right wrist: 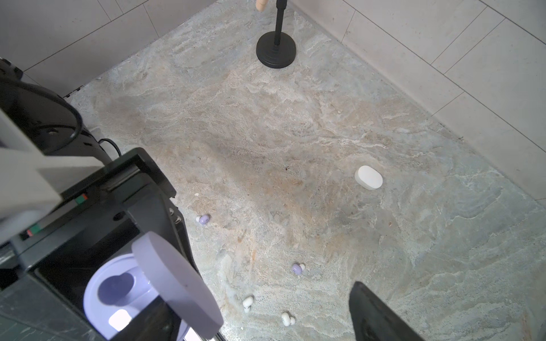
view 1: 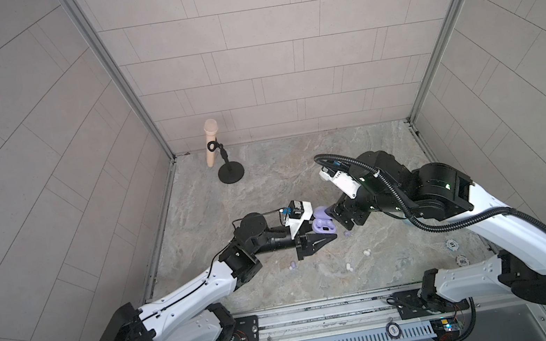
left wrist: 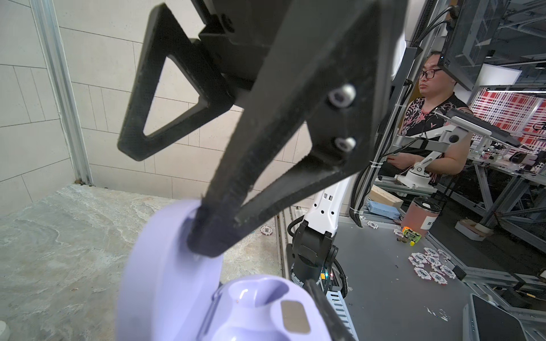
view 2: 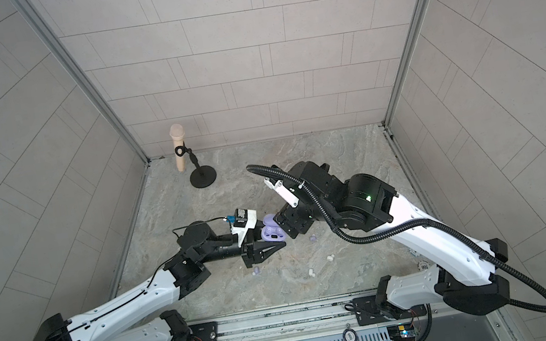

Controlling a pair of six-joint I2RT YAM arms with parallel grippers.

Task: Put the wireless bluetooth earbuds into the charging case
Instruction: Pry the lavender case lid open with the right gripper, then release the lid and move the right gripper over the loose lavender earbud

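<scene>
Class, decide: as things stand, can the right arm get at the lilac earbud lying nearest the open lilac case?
Probably yes. That lilac earbud lies on bare table close to the right arm's open fingers, with nothing between. The case, pinched by the left arm's fingers, sits off to one side.

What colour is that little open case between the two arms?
Lilac, inside and out; the left wrist view shows the case best.
</scene>
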